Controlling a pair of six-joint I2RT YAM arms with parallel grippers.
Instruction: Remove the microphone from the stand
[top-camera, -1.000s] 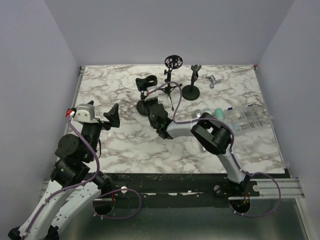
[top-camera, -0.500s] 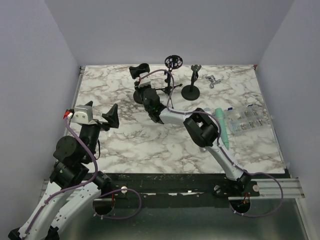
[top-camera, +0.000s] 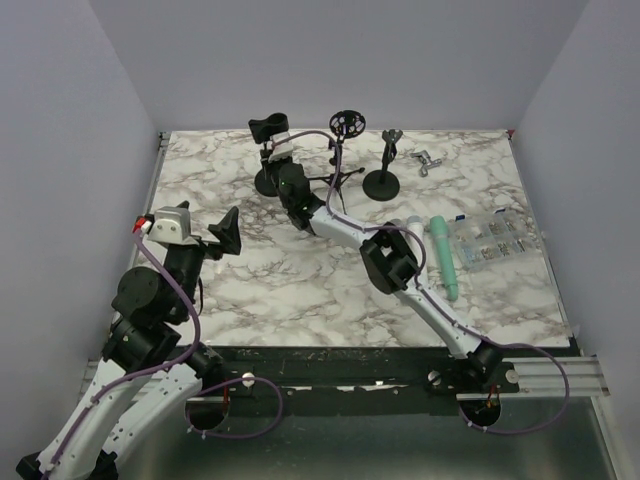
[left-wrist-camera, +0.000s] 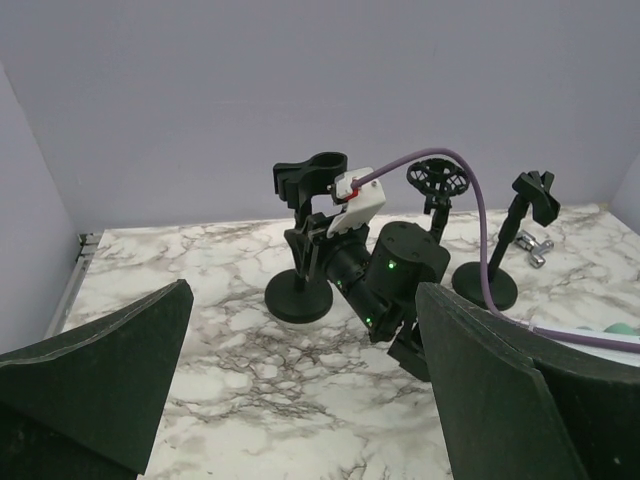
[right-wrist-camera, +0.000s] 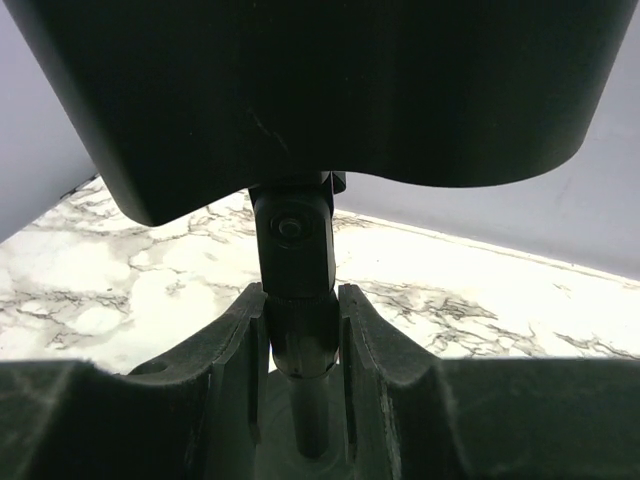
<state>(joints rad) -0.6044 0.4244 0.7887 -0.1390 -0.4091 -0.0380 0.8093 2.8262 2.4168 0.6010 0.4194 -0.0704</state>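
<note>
Microphone (top-camera: 445, 258) flat on the marble table (top-camera: 250, 290), right side, well apart from the stand (top-camera: 267, 127). From above: right gripper (top-camera: 278, 170) closed on the stand's post, left gripper (top-camera: 218, 236) raised, spread wide, holding nothing. Left wrist: stand upright, right gripper against its post. Right wrist: fingers (right-wrist-camera: 230, 340) pinching the post from both sides.

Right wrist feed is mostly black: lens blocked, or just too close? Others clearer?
Right wrist: not blocked; the black microphone-clip cradle looms close and unlit, the black stand stem between the jaws is readable. Left wrist: its fingers blur in front, stem sharp. Top external: even light, no glare.
</note>
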